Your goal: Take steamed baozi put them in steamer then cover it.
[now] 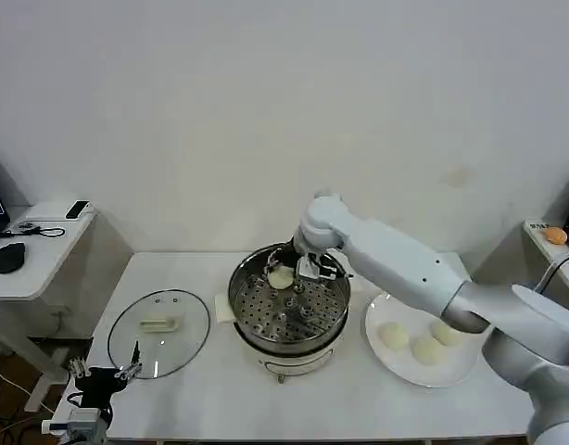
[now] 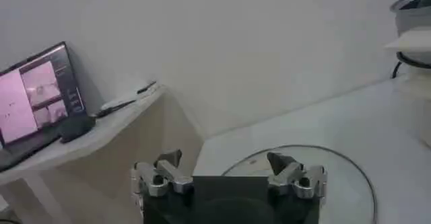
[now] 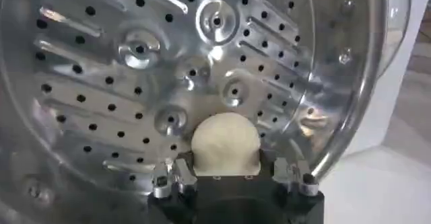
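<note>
Right end effector [image 1: 286,277] opening around one baozi [image 3: 225,143] – just above the steamer [image 1: 243,306] tray, releasing it. Three wait on the plate [image 1: 373,341]. Left end effector [image 2: 229,175] apart, idle beside the cover [image 1: 159,332].

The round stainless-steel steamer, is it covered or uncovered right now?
Uncovered: the steamer shows its perforated tray, and the clear glass lid lies flat on the white table beside it.

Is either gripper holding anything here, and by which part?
No: the right gripper is opening and letting go of one baozi, over the steamer tray. The left gripper is open, holding nothing.
</note>
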### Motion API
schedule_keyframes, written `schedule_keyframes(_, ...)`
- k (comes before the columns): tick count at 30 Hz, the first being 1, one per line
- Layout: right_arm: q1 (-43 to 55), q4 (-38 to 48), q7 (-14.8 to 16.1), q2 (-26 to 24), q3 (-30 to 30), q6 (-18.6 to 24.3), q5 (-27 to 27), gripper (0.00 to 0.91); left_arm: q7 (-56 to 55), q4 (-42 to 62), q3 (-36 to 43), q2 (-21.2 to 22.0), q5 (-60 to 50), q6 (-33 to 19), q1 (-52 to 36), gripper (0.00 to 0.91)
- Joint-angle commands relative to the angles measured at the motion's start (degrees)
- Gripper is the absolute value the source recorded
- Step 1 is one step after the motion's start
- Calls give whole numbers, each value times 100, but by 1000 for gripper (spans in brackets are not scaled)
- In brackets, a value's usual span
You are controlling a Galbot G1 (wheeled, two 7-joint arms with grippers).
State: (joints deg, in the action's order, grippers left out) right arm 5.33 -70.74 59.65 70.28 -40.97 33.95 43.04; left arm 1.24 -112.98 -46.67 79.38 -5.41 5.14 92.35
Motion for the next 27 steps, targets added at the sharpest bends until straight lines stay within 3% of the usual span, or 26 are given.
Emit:
schedule_keyframes(1, -15, 42, 4, 15, -7, 5, -79, 907, 0, -4, 0, -2, 0, -2, 4, 907)
schedule_keyframes(13, 129, -181, 26, -117, 72, -73, -220, 907, 2, 0, -11, -4, 14, -9, 30, 907)
schedule_keyframes(17, 396, -689, 262, -524, 93, -311, -988, 907, 3, 20, 6, 3, 9, -8, 8, 907)
schedule_keyframes(22, 702, -1125, 412, -1065, 179, -993, -1644, 907, 18, -13, 11, 7, 25, -2, -12, 907)
schedule_keyframes(27, 1058, -1301, 312, -1690, 195, -1812, -3156, 907, 43, -70, -7, 51, 89, 33, -53, 907)
